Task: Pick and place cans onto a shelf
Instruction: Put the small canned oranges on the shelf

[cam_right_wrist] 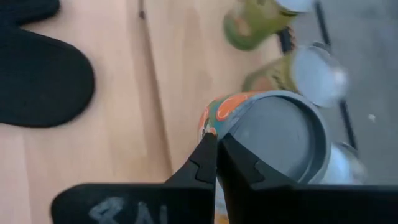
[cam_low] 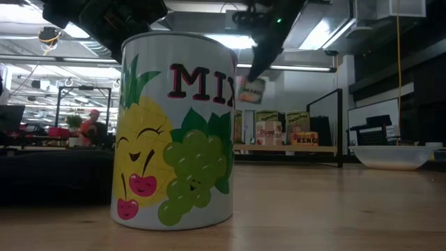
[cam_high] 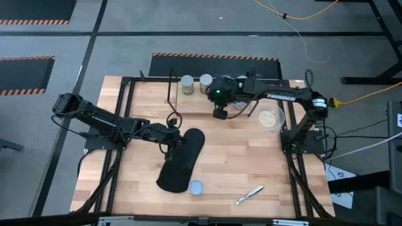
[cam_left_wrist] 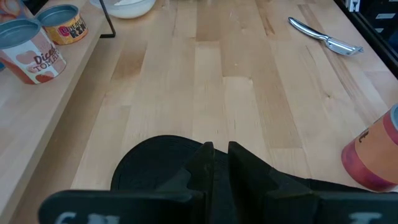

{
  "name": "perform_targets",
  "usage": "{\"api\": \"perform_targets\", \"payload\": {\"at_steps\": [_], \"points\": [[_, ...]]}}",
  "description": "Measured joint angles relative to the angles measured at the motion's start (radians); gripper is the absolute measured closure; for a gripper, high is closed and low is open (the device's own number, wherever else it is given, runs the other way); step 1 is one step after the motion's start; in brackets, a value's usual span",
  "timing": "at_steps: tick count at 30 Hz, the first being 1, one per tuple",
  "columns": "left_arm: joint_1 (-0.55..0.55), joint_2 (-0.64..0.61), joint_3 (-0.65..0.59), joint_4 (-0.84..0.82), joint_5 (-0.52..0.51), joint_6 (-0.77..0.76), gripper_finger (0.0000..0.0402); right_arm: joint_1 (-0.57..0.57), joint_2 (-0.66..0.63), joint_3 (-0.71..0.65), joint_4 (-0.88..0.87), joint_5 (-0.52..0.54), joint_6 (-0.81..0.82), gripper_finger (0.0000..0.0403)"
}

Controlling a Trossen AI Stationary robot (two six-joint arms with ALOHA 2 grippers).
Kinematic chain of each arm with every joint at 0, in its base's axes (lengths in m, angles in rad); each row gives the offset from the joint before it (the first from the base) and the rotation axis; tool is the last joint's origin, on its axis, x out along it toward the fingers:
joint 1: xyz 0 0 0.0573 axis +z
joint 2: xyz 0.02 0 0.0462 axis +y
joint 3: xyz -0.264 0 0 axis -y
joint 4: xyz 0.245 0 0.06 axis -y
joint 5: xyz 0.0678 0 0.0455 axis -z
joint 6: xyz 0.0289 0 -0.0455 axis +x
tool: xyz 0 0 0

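Held: one can [cam_right_wrist: 280, 134], my right gripper [cam_right_wrist: 216, 155] clenched on its rim, hanging tilted off upright directly over the shelf [cam_high: 195, 103], which this arm is nearer.

Left gripper [cam_high: 169, 139]: nearly closed, empty, over the mat [cam_high: 182, 160], nearer the front can [cam_high: 196, 187].

Count, high view: two loose top-board cans [cam_high: 187, 85] and a third partly hidden, one held, one on the table, lower-board cans partly hidden; one bowl [cam_high: 270, 118].
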Motion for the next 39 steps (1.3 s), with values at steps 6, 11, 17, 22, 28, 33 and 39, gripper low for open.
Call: {"api": "perform_targets", "payload": {"at_steps": [6, 11, 17, 22, 28, 33, 39], "points": [[0.000, 0.000, 0.000, 0.000, 0.000, 0.000, 0.0360, 0.000, 0.080, 0.000, 0.105, -0.062, -0.048, 0.0394], [0.000, 0.000, 0.000, 0.000, 0.000, 0.000, 0.0360, -0.002, 0.122, 0.000, 0.129, -0.107, -0.049, 0.0394], [0.000, 0.000, 0.000, 0.000, 0.000, 0.000, 0.0360, -0.017, 0.166, 0.000, 0.133, -0.107, -0.049, 0.0394], [0.000, 0.000, 0.000, 0.000, 0.000, 0.000, 0.0360, -0.034, 0.191, 0.000, 0.137, -0.107, -0.049, 0.0394], [0.000, 0.000, 0.000, 0.000, 0.000, 0.000, 0.0360, -0.053, 0.219, -0.001, 0.139, -0.111, -0.044, 0.0393], [0.000, 0.000, 0.000, 0.000, 0.000, 0.000, 0.0360, -0.065, 0.232, -0.001, 0.140, -0.158, 0.000, 0.0392], [0.000, 0.000, 0.000, 0.000, 0.000, 0.000, 0.0360, -0.078, 0.232, -0.001, 0.144, -0.161, 0.015, 0.0391]]}}
